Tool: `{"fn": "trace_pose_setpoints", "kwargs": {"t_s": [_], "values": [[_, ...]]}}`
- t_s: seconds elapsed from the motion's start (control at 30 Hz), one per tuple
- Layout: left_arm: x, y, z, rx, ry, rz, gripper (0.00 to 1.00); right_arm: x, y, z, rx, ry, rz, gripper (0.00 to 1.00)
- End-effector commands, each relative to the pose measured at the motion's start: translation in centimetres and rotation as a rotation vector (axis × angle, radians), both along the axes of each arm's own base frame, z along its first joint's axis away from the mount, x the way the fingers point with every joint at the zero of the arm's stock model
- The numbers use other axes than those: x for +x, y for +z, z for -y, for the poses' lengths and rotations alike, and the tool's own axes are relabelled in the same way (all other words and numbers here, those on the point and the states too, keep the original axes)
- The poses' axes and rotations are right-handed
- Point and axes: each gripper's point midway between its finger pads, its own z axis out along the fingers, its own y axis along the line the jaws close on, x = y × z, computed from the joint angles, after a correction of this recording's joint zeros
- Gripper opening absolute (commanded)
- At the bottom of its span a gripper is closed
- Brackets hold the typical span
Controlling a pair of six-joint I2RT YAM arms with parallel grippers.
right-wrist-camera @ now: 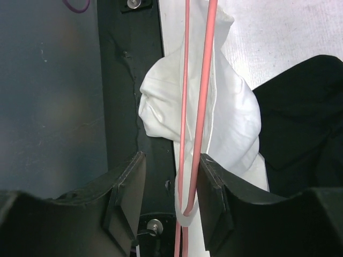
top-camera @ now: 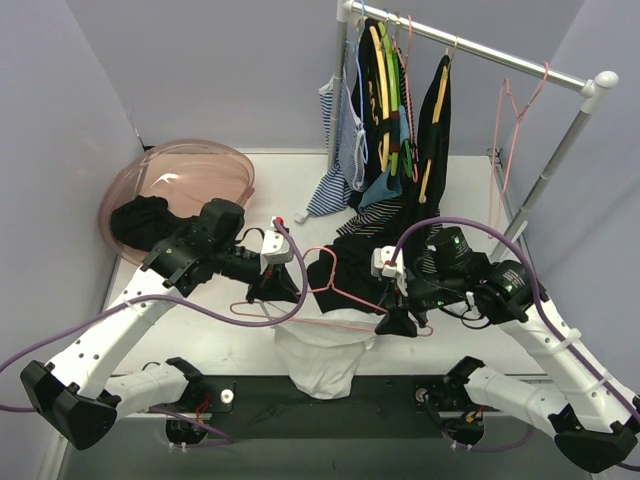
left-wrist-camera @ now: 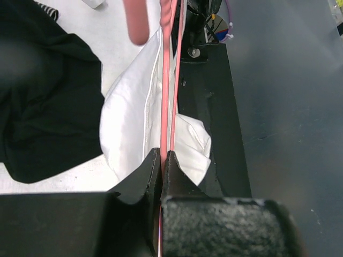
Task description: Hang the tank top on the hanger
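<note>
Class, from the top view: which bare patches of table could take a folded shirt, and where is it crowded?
Bare: the table's back middle, between the pink tub and the hung clothes; the near strip between the left arm and the tank top. Crowded: the centre, around the hanger and the black garment.

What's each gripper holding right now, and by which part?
Left gripper is shut on the hanger, pinching its bars near one shoulder end. Right gripper is open around the other end, holding nothing.
</note>
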Motion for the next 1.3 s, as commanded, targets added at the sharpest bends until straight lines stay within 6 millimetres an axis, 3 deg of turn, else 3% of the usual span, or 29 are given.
{"fn": "trace_pose_setpoints", "kwargs": {"t_s": [0.0, 0.2, 0.33, 0.43, 0.57, 0.6, 0.67, 0.7, 0.8, 0.87, 0.97, 1.0, 1.1, 1.13, 1.2, 1.23, 1.27], "values": [[-0.1, 3.8, 0.4, -0.103, -0.048, 0.142, 0.00, -1.3, 0.5, 0.1, 0.035, 0.007, -0.045, 0.42], [-0.1, 5.7, 0.7, -0.153, -0.061, 0.184, 0.00, -2.0, 1.4, 0.0, 0.076, -0.001, -0.062, 0.27], [-0.1, 7.1, 1.1, -0.202, -0.068, 0.201, 0.00, -2.6, 1.9, -0.1, 0.100, -0.022, -0.092, 0.02], [-0.1, 8.4, 1.5, -0.246, -0.074, 0.210, 0.00, -2.1, 2.5, -0.2, 0.105, -0.083, -0.086, 0.00], [1.6, 9.8, 2.0, -0.279, 0.013, 0.231, 0.02, -1.4, 4.4, 0.2, 0.117, -0.236, -0.133, 0.00], [2.0, 10.1, 1.9, -0.283, 0.041, 0.240, 0.27, -1.0, 4.7, 0.6, 0.120, -0.280, -0.112, 0.00], [3.6, 10.8, 1.8, -0.288, 0.132, 0.259, 0.55, -0.8, 5.4, 1.3, 0.138, -0.358, -0.108, 0.00], [4.2, 11.2, 1.6, -0.294, 0.171, 0.269, 0.77, -1.0, 6.1, 2.0, 0.164, -0.388, -0.086, 0.00], [6.7, 12.0, 0.3, -0.300, 0.317, 0.291, 0.96, -0.7, 7.2, 4.2, 0.191, -0.519, -0.027, 0.00], [8.4, 12.0, -0.8, -0.300, 0.418, 0.287, 0.97, -0.6, 7.0, 6.1, 0.161, -0.605, 0.002, 0.00], [9.2, 9.9, -1.6, -0.287, 0.488, 0.236, 0.97, -0.6, 7.2, 8.6, 0.136, -0.714, 0.042, 0.00], [9.3, 7.8, -1.7, -0.263, 0.498, 0.189, 0.97, -0.7, 7.8, 9.2, 0.148, -0.736, 0.059, 0.00], [8.6, 4.9, -1.3, -0.257, 0.495, 0.082, 0.97, -0.9, 8.2, 11.1, 0.143, -0.815, 0.084, 0.00], [8.2, 2.1, -1.1, -0.226, 0.501, 0.010, 0.97, -1.3, 8.5, 11.7, 0.138, -0.826, 0.088, 0.00], [7.2, 0.8, -0.1, -0.248, 0.469, 0.040, 0.97, -1.7, 8.8, 12.5, 0.147, -0.838, 0.105, 0.00], [5.6, -1.8, 1.3, -0.209, 0.425, 0.051, 0.97, -2.0, 9.2, 12.8, 0.157, -0.843, 0.113, 0.00], [4.8, -2.1, 2.3, -0.210, 0.398, 0.083, 0.97, -2.2, 9.4, 13.1, 0.169, -0.850, 0.122, 0.00]]}}
